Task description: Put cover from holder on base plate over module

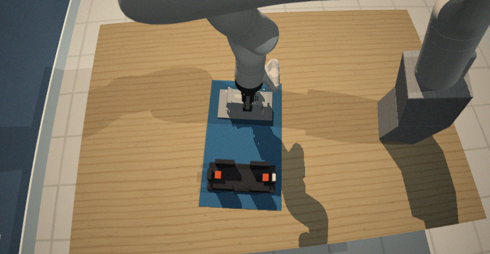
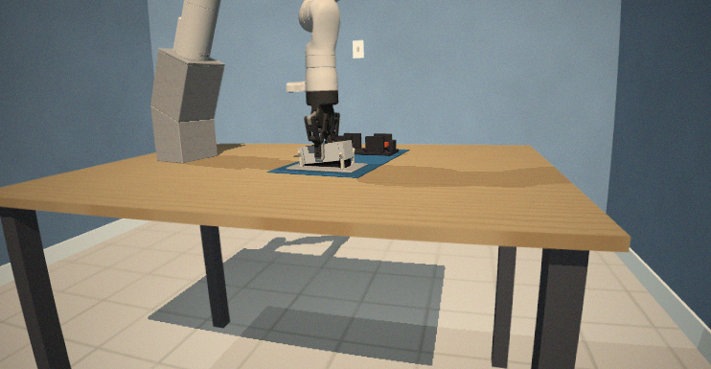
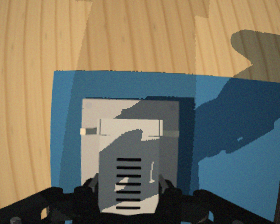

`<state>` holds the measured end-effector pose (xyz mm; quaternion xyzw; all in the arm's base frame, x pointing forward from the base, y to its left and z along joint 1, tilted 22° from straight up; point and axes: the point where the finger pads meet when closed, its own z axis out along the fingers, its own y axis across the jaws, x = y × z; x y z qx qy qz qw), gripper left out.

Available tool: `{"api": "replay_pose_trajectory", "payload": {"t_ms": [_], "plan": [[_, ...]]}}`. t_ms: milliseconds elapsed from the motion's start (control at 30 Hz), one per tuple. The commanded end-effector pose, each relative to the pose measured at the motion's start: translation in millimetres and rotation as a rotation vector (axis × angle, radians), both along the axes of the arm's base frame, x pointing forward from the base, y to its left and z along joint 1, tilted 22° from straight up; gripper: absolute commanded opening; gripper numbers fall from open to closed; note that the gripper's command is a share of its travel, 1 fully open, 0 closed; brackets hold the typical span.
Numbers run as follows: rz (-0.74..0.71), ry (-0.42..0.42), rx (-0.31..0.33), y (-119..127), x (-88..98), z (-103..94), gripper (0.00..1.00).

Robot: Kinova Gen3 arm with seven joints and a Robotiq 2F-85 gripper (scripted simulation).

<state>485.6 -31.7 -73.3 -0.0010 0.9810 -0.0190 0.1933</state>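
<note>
The cover [image 2: 328, 154] hangs tilted just above the base plate [image 1: 222, 108], clamped in the gripper [image 2: 320, 143]. It looks like the lowering step; next it probably needs levelling and a gentle set-down over the module, which no view shows clearly. The exterior view shows the tilt; the top view shows the empty black holder [image 1: 241, 177] well apart on the blue mat [image 1: 240, 142].

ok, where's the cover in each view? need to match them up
Top: the cover sits just above frame centre, under the hand, over the base plate.
Exterior: the cover is left of centre on the table, tilted, pinched by the hand.
Wrist: the cover is bottom centre, the slotted grey panel between the fingers.
Shared landmark: the blue mat, also and.
</note>
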Motion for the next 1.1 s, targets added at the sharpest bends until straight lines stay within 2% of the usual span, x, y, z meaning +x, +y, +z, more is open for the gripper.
{"api": "replay_pose_trajectory", "payload": {"t_ms": [0,633,1067], "plan": [[0.0,-0.001,0.0,0.1,0.4,0.7,0.0],[0.0,-0.001,0.0,0.2,0.1,1.7,0.0],[0.0,-0.001,0.0,0.0,3.1,-5.3,0.0]]}}
